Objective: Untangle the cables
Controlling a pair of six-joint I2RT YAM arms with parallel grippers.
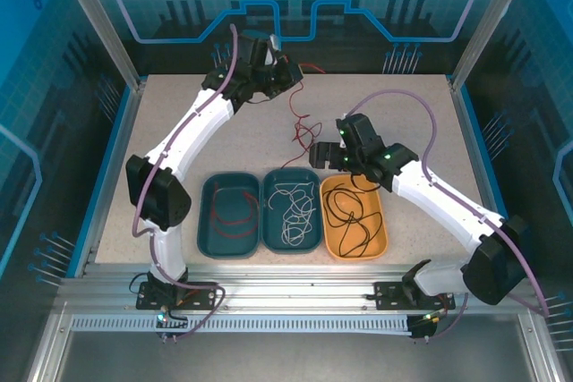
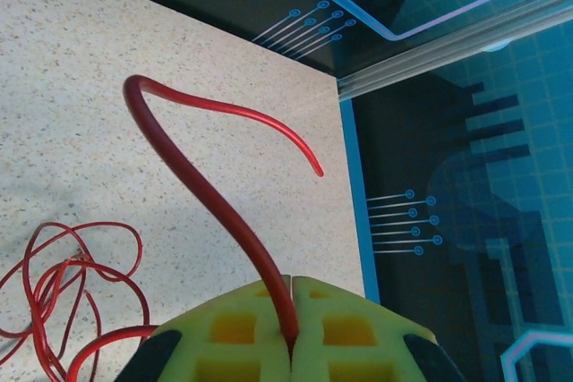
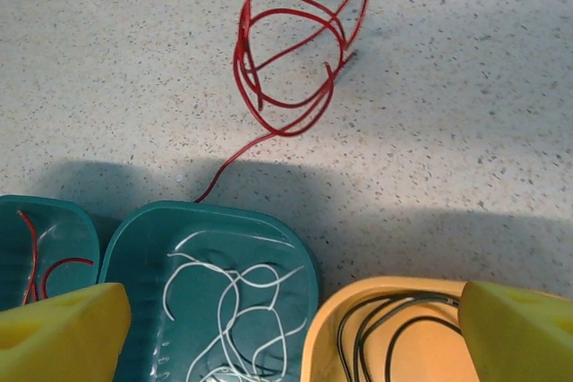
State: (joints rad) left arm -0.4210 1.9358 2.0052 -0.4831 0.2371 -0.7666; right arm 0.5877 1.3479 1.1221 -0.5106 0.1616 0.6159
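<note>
Risk at the left gripper (image 2: 292,285) of a slip: pinched on the red cable (image 2: 208,196) with only a short curved end poking out past the fingertips, so liable to lose it under a hard tug. Risk further right of tightening instead of loosening: loops (image 3: 288,53) of that cable bunched on the table (image 3: 466,87), well ahead of the right gripper (image 3: 288,337), likely to cinch into a knot under a straight pull, with the loose end just at the rim of the middle teal tray (image 3: 215,214) and apt to snag the white cables (image 3: 235,300) inside. Left fingers (image 2: 224,337) pressed together, clamped on the red cable right at the seam, touching nothing else. Right fingers (image 3: 63,333) spread wide, holding nothing, hovering above the teal tray and the orange tray (image 3: 394,285) with black cables (image 3: 394,324), well apart from the red loops
</note>
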